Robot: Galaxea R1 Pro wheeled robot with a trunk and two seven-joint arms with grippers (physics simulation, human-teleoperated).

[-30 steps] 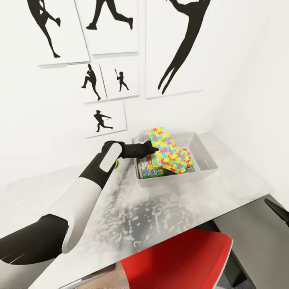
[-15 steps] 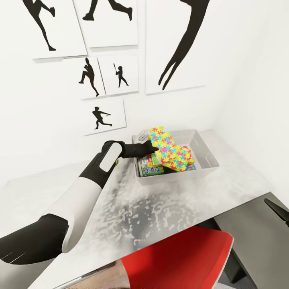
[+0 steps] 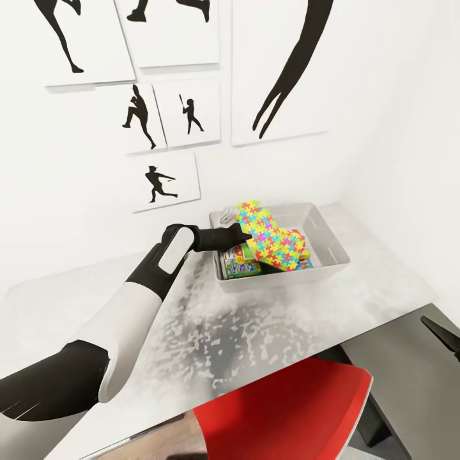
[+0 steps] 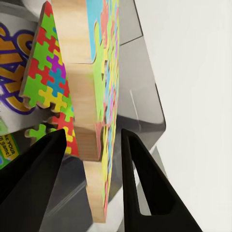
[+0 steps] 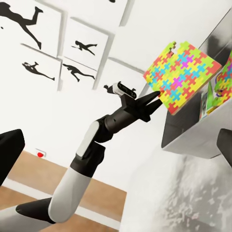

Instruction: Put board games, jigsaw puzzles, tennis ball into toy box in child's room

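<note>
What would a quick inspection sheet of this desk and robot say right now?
Surface: speckled pale grey table, joined to a dark grey top.
Job's things: jigsaw puzzle held tilted over the toy box; a second puzzle and printed game boxes inside.
Clutter: nothing seen.
End effectors: left end effector straddles the puzzle's edge, small gaps visible; right end effector open, empty.
Cables: nothing seen.
Surroundings: silhouette wall pictures, red chair.

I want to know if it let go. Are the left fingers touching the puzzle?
Cannot tell. In the left wrist view the fingers sit on both sides of the puzzle edge, with thin dark slits between, so contact isn't plain.
</note>
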